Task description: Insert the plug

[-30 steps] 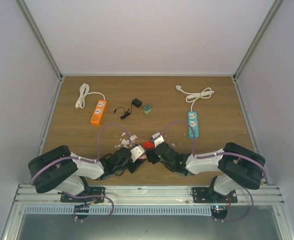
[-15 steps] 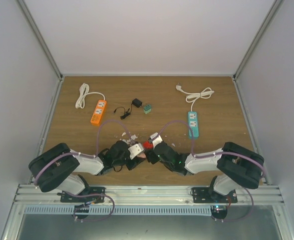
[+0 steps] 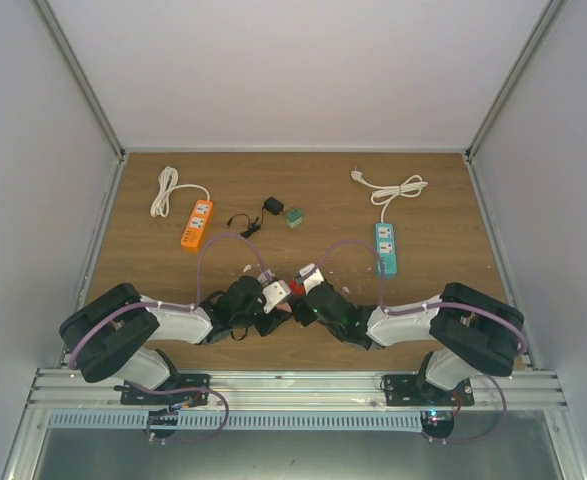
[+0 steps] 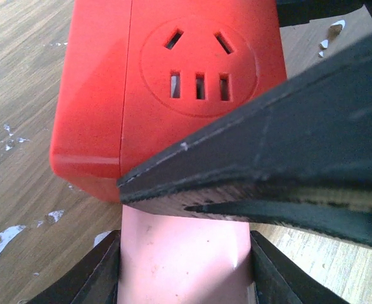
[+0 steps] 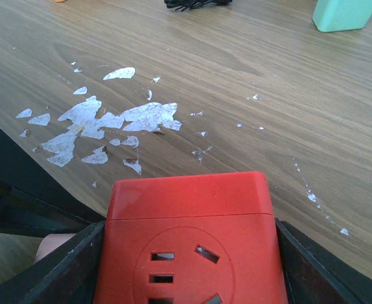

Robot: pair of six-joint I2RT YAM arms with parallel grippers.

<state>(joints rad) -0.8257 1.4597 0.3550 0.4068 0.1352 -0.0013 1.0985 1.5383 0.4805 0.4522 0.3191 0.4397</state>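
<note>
A: So, what have they got?
B: Both full: right jaws clamped on the red socket block (image 5: 189, 253); left jaws closed around a pale plug body (image 4: 184, 253), just beside the block, both held over the tabletop (image 5: 249, 82) between the arms.
A: Risk?
B: Pins are hidden. If they miss the slots, pushing could twist the block or slip the plug from its grip.

Even, diffuse light from above keeps the top view bright, with only faint, soft shadows on the wooden table (image 3: 143, 260), while the 2 close wrist views are well lit, the red socket block (image 4: 173, 95) vividly saturated and slightly soft-edged at close range.
</note>
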